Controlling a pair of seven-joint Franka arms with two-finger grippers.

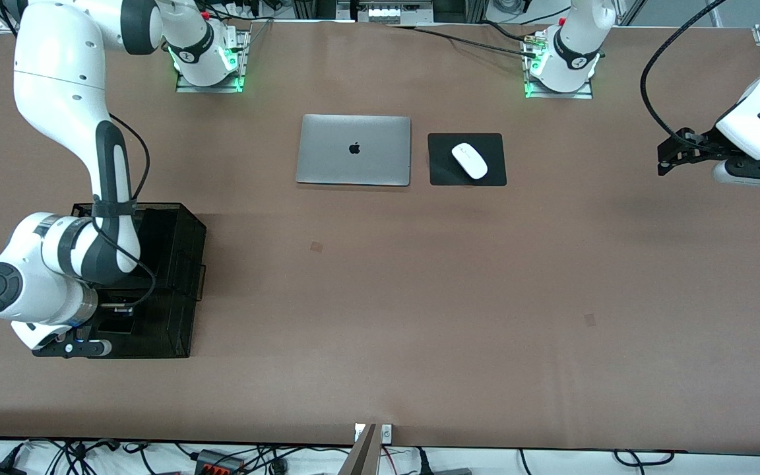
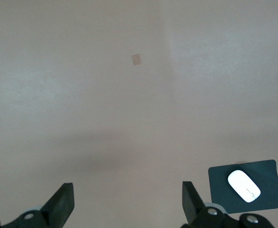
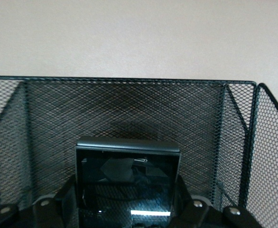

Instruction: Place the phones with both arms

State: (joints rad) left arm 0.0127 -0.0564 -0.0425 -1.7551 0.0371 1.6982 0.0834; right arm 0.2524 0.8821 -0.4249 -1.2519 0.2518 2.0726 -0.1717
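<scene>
My right gripper (image 1: 119,309) is down inside a black mesh organizer (image 1: 182,264) at the right arm's end of the table. In the right wrist view its fingers (image 3: 68,190) press both sides of a glossy black phone (image 3: 127,166), held upright just in front of the organizer's mesh wall (image 3: 129,109). I cannot tell whether this phone is the flip one or the slab. The lilac-white phone and the third phone are out of view. My left gripper (image 1: 662,158) hangs open and empty over bare table at the left arm's end, and it also shows in the left wrist view (image 2: 125,190).
A shut silver laptop (image 1: 353,150) lies mid-table near the arm bases. Beside it, a white mouse (image 1: 469,160) sits on a black pad (image 1: 443,171); the left wrist view shows the mouse (image 2: 243,185) and pad (image 2: 267,171) too. The organizer has mesh partitions (image 3: 231,118).
</scene>
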